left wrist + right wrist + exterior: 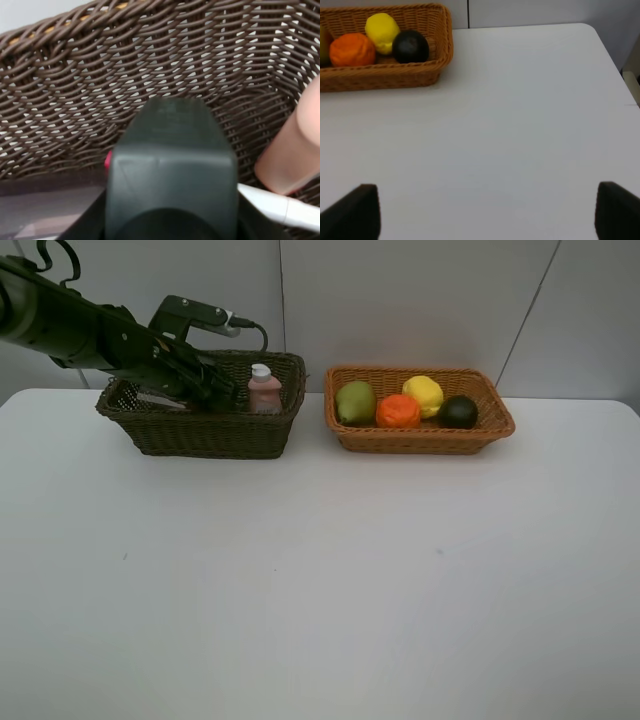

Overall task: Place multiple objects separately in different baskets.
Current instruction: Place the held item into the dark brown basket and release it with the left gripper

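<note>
My left gripper (216, 390) reaches down into the dark brown-green basket (200, 430). In the left wrist view the dark green pump bottle (170, 170) fills the space between the jaws, and I cannot see whether they still press on it. Beside it stand the small pink white-capped bottle (264, 388) (300, 145) and the white marker (272, 205); a sliver of the pink cup (107, 160) shows behind. The light basket (420, 438) (385, 75) holds the pear (355, 401), orange (398, 411) (351, 49), lemon (424, 393) (382, 31) and dark green fruit (458, 411) (410, 46). My right gripper (485, 212) is open over bare table.
The two baskets stand side by side at the back of the white table (320, 580), close to the wall. The table's right edge and rounded far corner (600, 35) show in the right wrist view. The right arm is outside the high view.
</note>
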{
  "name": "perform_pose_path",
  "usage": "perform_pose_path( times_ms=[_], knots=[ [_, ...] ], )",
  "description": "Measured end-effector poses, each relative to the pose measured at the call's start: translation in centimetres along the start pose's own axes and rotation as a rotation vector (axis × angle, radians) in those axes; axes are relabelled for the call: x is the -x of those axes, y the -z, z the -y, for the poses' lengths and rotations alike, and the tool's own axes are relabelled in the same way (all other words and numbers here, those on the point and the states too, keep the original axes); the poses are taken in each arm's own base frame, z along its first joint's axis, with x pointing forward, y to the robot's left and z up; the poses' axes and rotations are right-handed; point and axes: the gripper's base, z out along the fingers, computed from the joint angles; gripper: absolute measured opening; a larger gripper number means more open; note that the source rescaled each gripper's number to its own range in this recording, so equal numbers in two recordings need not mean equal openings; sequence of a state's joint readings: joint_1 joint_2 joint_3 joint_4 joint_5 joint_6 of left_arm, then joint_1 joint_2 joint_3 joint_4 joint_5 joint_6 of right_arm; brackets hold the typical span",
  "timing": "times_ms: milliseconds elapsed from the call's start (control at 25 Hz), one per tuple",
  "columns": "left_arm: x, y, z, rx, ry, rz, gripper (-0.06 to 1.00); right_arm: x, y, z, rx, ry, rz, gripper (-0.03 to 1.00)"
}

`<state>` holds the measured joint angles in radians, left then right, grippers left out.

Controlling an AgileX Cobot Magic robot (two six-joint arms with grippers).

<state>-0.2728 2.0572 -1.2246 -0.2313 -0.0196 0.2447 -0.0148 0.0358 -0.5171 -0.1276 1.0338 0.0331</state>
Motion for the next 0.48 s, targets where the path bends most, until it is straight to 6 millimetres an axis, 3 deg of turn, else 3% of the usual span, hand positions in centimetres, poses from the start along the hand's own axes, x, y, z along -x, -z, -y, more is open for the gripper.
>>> perform_pose_path(
  times_ms=[80, 160, 480],
  knots=[
    [0.17, 0.03, -0.04, 0.004, 0.017, 0.016, 0.8, 0.0, 0.0, 0.0, 0.0, 0.0, 0.0, 0.88],
    [0.21, 0.03, -0.05, 0.005, 0.022, 0.021, 0.89, 0.0, 0.0, 0.0, 0.0, 0.0, 0.0, 0.88],
    [0.22, 0.03, -0.13, 0.007, 0.031, 0.022, 0.93, 0.0, 0.0, 0.0, 0.0, 0.0, 0.0, 0.88]
  ],
)
